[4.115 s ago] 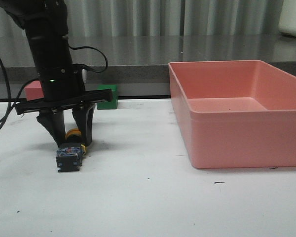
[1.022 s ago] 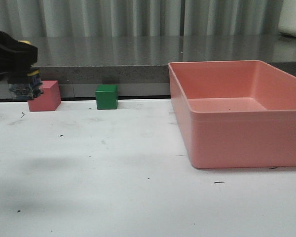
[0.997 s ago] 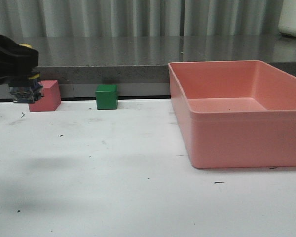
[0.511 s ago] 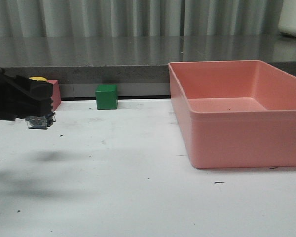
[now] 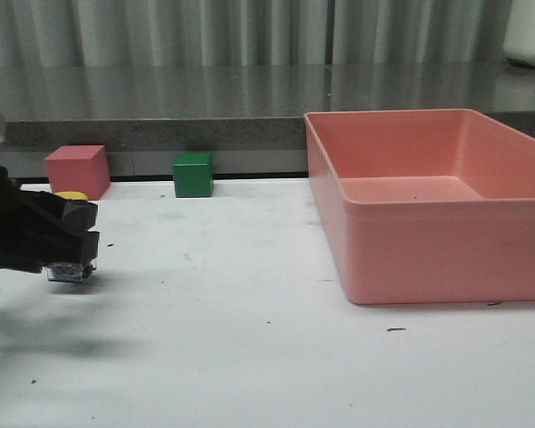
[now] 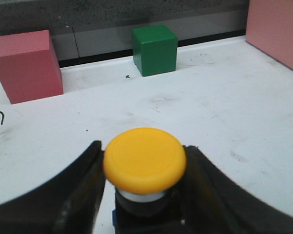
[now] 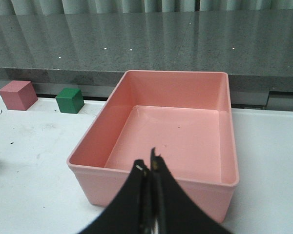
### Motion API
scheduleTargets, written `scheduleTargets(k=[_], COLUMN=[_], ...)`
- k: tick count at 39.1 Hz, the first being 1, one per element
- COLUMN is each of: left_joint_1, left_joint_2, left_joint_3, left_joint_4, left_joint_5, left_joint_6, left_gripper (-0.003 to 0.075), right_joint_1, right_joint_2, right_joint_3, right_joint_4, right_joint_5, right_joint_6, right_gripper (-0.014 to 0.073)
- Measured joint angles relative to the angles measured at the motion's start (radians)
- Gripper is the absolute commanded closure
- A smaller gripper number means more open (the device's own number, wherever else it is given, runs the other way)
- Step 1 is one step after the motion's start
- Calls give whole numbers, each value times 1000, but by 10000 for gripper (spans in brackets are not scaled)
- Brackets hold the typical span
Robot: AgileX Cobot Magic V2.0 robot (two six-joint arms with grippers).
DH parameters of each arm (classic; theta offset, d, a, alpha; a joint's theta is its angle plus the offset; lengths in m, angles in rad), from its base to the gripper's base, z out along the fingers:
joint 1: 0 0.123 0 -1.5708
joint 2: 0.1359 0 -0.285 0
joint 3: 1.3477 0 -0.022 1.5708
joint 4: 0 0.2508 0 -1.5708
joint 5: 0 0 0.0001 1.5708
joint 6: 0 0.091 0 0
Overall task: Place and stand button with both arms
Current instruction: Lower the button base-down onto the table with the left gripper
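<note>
Front view: your left gripper (image 5: 71, 241) sits at the left edge, clamped on the button (image 5: 69, 270), held just above the table (image 5: 250, 339).

Left wrist view: yellow cap up, bottom centre, a finger (image 6: 83, 187) on each side.

Right wrist view: right gripper (image 7: 150, 168) pinched closed, empty, over the pink bin (image 7: 136, 180).

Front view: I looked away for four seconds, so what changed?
The left end effector gripped the lying button, lifted it leftward, turned it cap-up, and has come back down near the table. Cubes and bin stayed put.
</note>
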Motion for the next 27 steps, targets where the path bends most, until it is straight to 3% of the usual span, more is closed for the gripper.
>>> scheduleTargets(k=[27], left_joint_1=[0], left_joint_2=[35], left_joint_3=[0], left_joint_4=[0], left_joint_5=[-19], left_joint_6=[0], left_gripper=[510], right_joint_1=[0], right_joint_2=[0], right_joint_3=[0], right_joint_4=[0], right_joint_5=[0], right_joint_6=[0], right_gripper=[662])
